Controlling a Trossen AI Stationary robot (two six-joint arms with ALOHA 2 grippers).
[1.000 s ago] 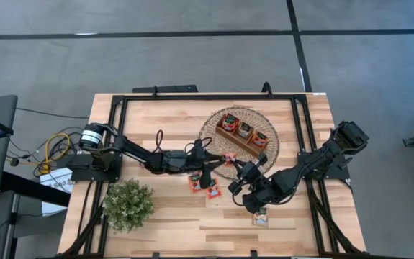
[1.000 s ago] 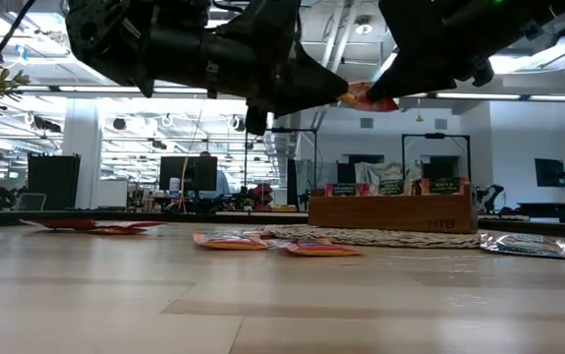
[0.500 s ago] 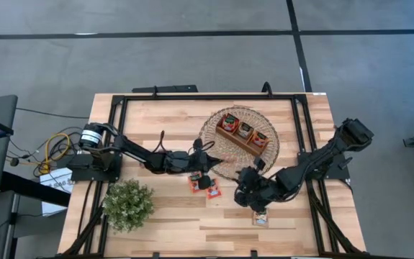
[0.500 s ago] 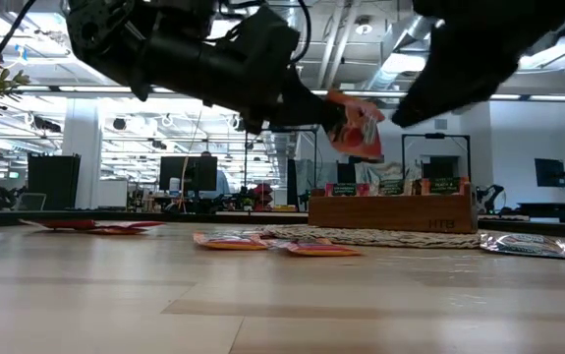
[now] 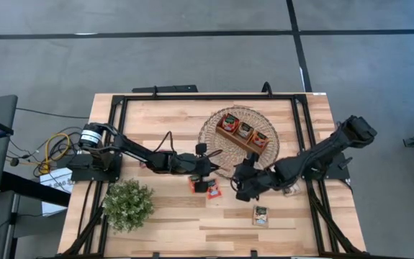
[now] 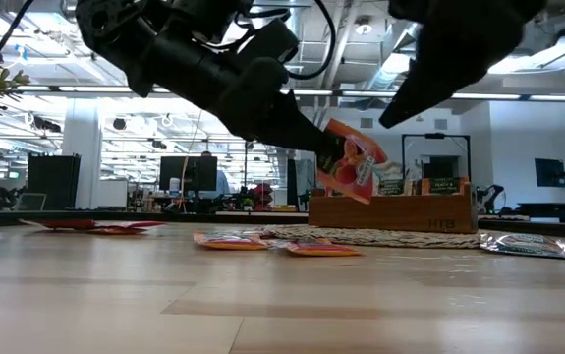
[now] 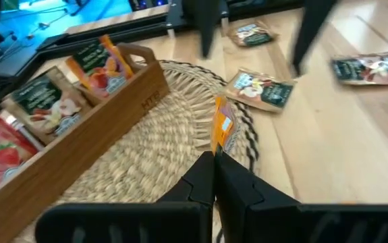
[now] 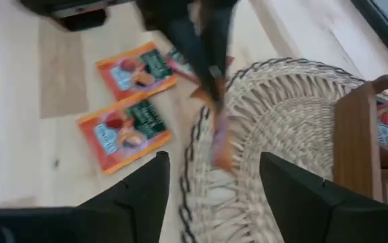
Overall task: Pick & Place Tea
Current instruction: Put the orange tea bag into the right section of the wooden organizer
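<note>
Fingers of the left gripper [image 7: 214,165] are pressed together on one edge of an orange tea sachet [image 6: 349,159], which hangs tilted in the air above the table [image 5: 163,115], near the edge of the round woven mat [image 5: 214,122]. Fingers of the right gripper [image 8: 210,179] stand wide apart and hold nothing; this gripper hovers just beside the held sachet, over the mat's rim. On the mat sits a long wooden tray [image 5: 244,133] with three compartments, each containing upright sachets. Two orange sachets [image 8: 129,101] lie flat on the bare wood just beside the mat, below the left arm. One green-and-white sachet [image 5: 261,214] lies flat farther toward the front edge of the table, well apart from the tray. More sachets [image 7: 261,88] lie near the mat on the right arm's side. A potted plant [image 5: 128,203] stands at the front left corner.
</note>
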